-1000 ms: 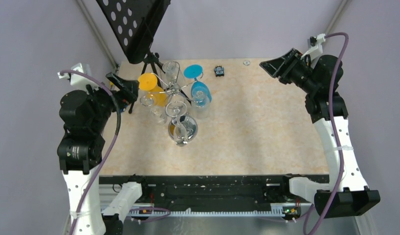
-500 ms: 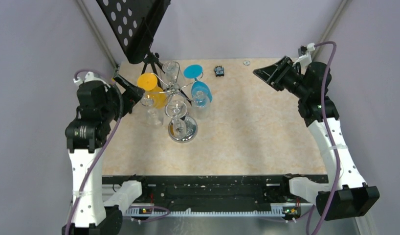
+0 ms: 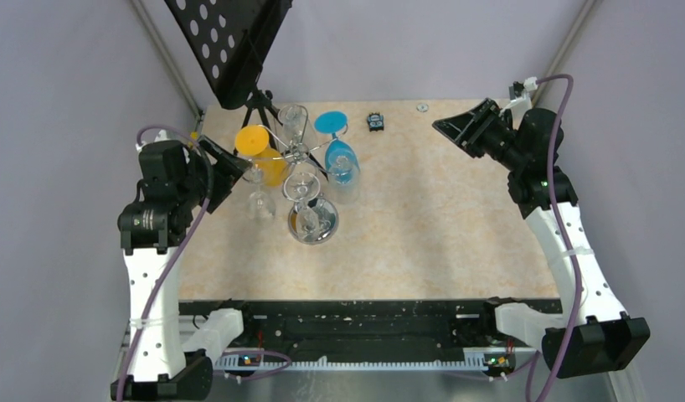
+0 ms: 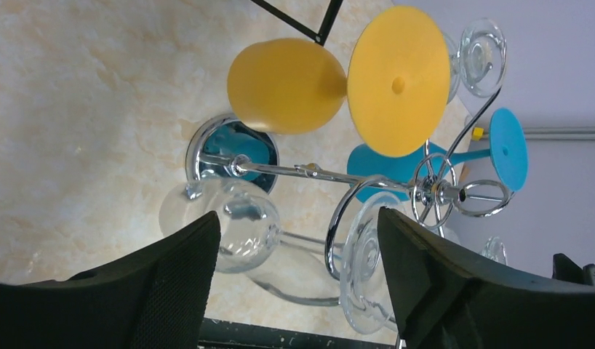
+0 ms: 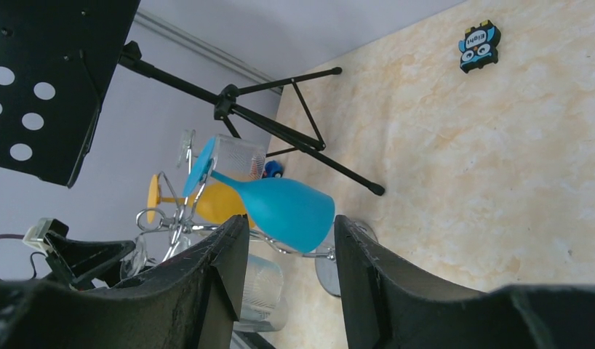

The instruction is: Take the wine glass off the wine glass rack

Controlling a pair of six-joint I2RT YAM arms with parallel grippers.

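Observation:
The silver wire wine glass rack [image 3: 299,156] stands at the table's back left on a round chrome base [image 3: 315,221]. A yellow glass [image 3: 260,149], a blue glass [image 3: 340,154] and clear glasses hang from it upside down. My left gripper [image 3: 232,164] is open right beside the rack's left side. In the left wrist view a clear wine glass [image 4: 240,231] hanging from a curled hook shows between the wide-open fingers [image 4: 171,280]. My right gripper [image 3: 458,127] is open and empty, far right of the rack, facing the blue glass [image 5: 281,206].
A black tripod stand with a perforated plate [image 3: 235,43] rises just behind the rack, its legs [image 5: 302,142] on the table. A small owl-faced item [image 3: 374,121] and a small round disc [image 3: 422,107] lie near the back edge. Purple walls close in on both sides.
My left arm has lowered and swung right toward the rack, bringing its open gripper up to the clear glass. My right gripper shifted slightly left, then held still.

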